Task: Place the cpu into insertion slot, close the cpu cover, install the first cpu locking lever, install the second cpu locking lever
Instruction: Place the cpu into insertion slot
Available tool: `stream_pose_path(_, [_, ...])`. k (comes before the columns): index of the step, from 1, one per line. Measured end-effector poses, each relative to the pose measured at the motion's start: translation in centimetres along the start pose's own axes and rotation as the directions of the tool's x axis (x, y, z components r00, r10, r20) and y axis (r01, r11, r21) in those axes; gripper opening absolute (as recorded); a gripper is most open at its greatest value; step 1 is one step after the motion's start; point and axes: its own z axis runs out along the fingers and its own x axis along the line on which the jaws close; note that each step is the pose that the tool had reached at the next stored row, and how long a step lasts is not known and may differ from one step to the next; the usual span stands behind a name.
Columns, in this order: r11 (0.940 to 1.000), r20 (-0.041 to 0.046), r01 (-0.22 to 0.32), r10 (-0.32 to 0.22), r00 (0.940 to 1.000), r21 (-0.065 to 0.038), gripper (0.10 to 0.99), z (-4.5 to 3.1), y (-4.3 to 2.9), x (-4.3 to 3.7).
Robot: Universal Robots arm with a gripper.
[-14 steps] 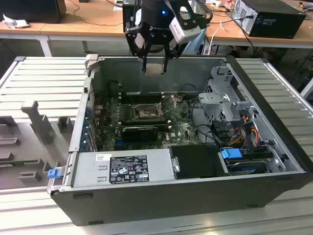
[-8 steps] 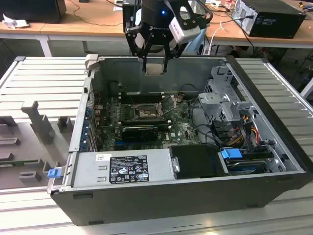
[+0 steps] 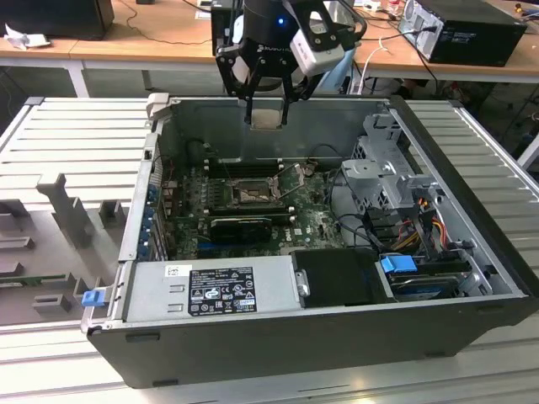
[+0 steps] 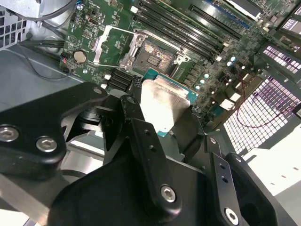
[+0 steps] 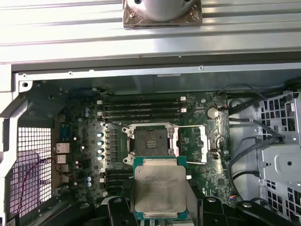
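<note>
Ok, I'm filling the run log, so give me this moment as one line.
hand: shut on cpu | where: above the open computer case | insertion slot: empty | cpu cover: open

An open computer case lies on its side on a table. A circuit board covers the case's floor. The insertion slot sits in the board's middle, with the memory slots just behind it, toward the far wall. In the first wrist view the cpu cover lies flipped open beside the slot. A power supply box lines the near wall, and a drive cage stands at the exterior view's right. Above the circuit board hangs the gripper, with the cpu clamped between its fingers, well apart from the slot. A desk stands behind the case.
</note>
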Motion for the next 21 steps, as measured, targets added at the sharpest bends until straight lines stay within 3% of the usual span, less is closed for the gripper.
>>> stream_pose_path(21, [0.9987, 0.0045, -0.051, 0.051, 0.9987, -0.001, 0.525, 0.00, 0.00, 0.00])
